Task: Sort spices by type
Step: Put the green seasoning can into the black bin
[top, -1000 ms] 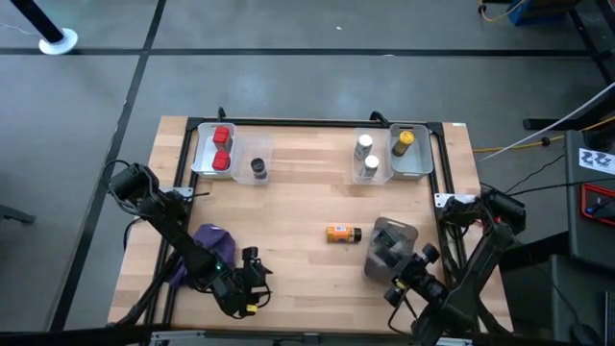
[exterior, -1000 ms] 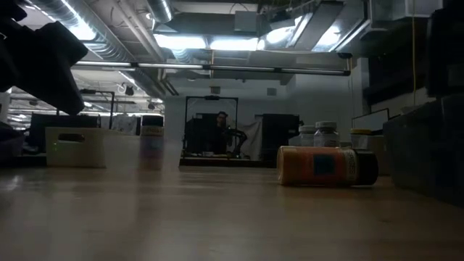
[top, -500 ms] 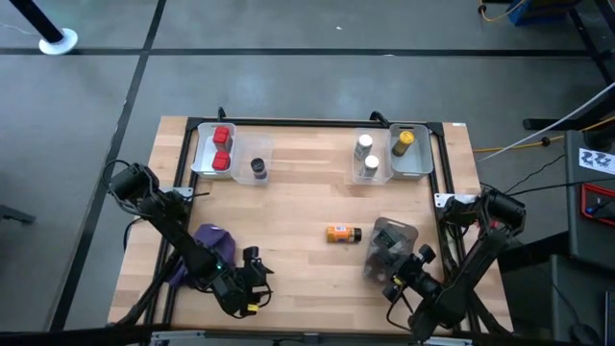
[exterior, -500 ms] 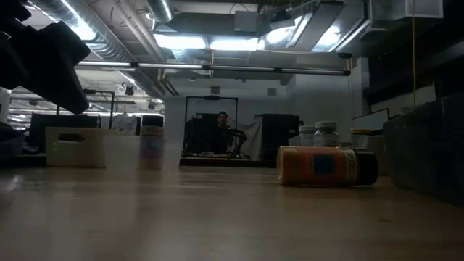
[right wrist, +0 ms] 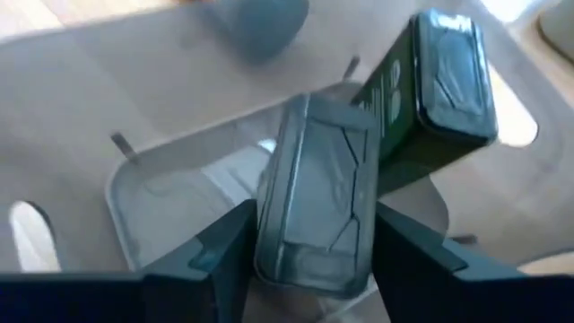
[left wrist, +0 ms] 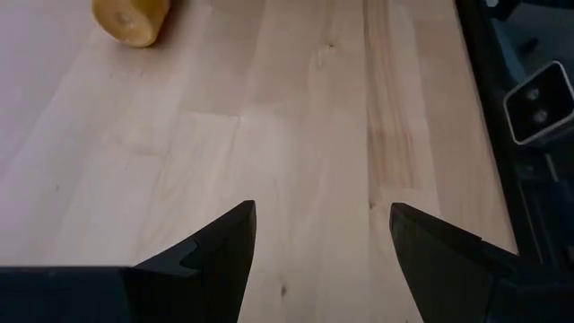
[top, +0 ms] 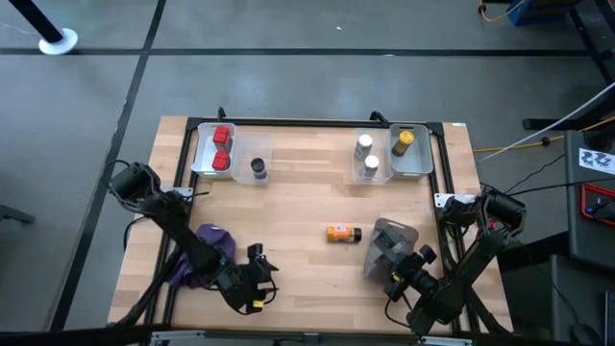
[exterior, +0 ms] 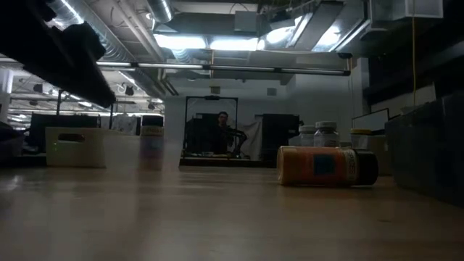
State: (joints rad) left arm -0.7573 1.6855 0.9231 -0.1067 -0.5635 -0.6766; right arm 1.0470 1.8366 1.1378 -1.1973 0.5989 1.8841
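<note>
**Right gripper at the tins, orange bottle lying mid-table**

While the right gripper (top: 399, 276) sits at the lower right of the high view over a clear tray (right wrist: 170, 202), its fingers (right wrist: 220, 256) flank a grey tin (right wrist: 314, 202); whether they clamp it I cannot tell. A second, dark tin (right wrist: 444, 76) leans beside it. Lower left, the left gripper (top: 258, 281) stands open and empty above bare wood, near the purple cloth (top: 209, 240). Centre frame lies the orange bottle (top: 340, 234). Red cubes (top: 222, 147) occupy the upper-left bin, white-capped bottles (top: 365, 154) the upper-right.

overhead view, table-level view, 2 close wrist views, orange bottle (top: 340, 234) shared
</note>
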